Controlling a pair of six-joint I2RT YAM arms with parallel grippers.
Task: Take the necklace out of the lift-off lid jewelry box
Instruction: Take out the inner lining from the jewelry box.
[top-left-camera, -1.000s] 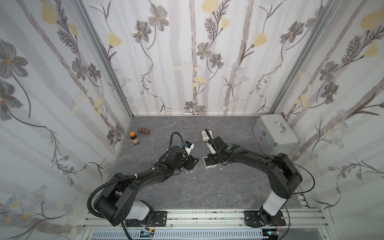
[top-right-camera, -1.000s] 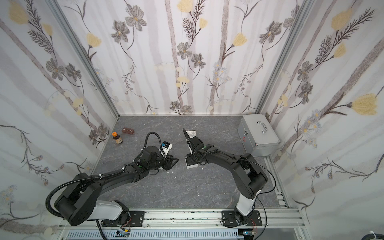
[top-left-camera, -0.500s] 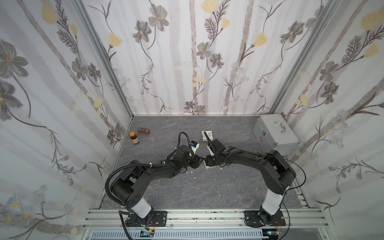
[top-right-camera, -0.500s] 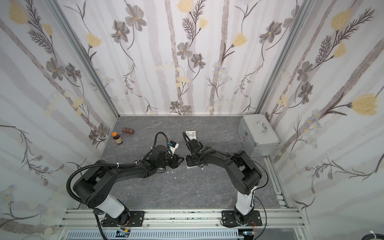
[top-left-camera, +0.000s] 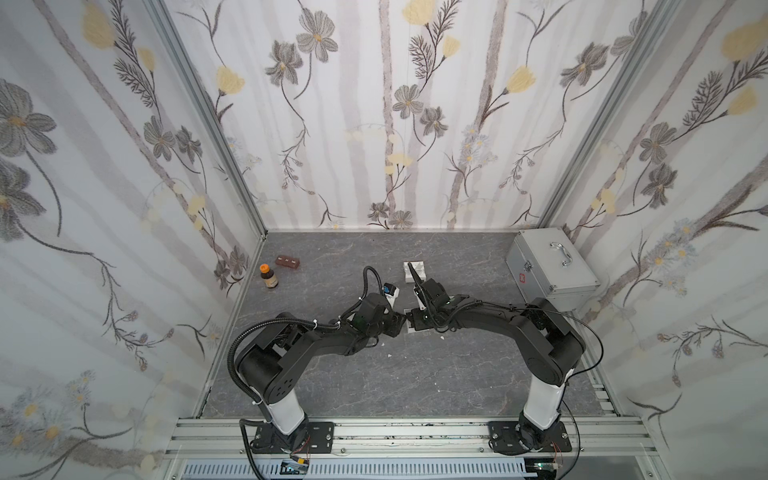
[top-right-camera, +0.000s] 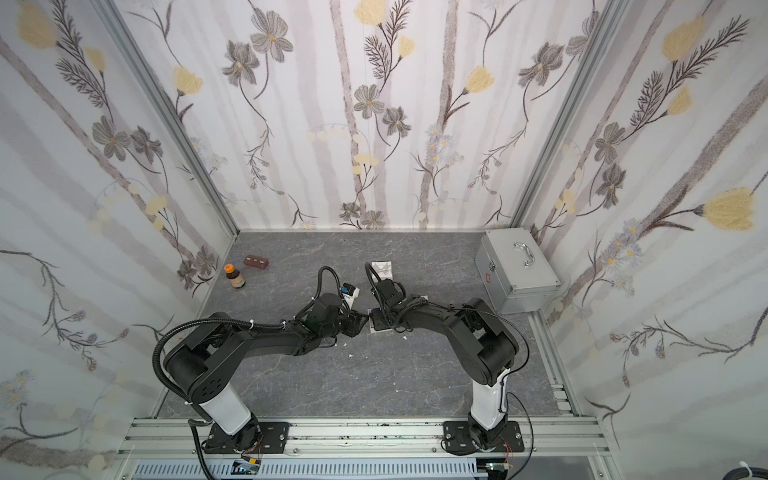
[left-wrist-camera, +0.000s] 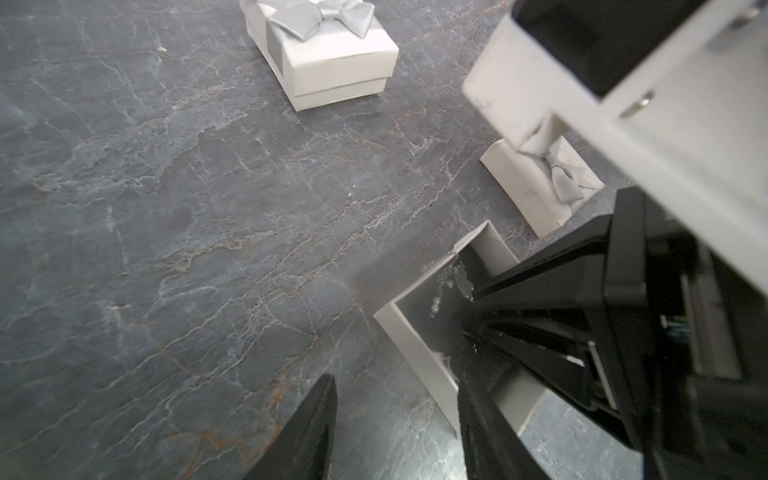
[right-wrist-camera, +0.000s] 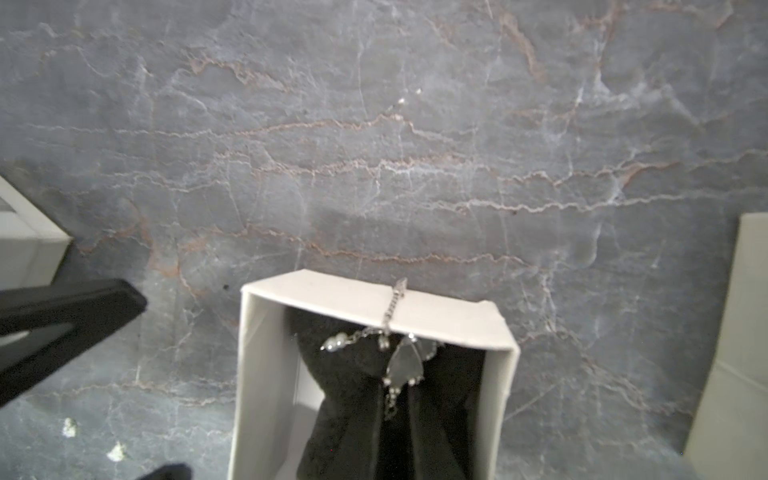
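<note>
Inside the jewelry box (right-wrist-camera: 374, 297), the right gripper (right-wrist-camera: 395, 386) is pinched shut on the necklace (right-wrist-camera: 403, 361); lifting it clear comes next. The left gripper (left-wrist-camera: 395, 376) waits half-open and empty at nine o'clock.

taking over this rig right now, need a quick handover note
left gripper: open, to the left of the jewelry box, not clamped on it.
right gripper: shut on the necklace, down inside the box.
things: box open on the table, lid lying beside it, bow up. The necklace is inside, one chain end draped over the rim. A second closed box stands apart.
done: lid off, necklace gripped.
left to do: lift the necklace clear and set it on the table; the left gripper could probably steady the box.
</note>
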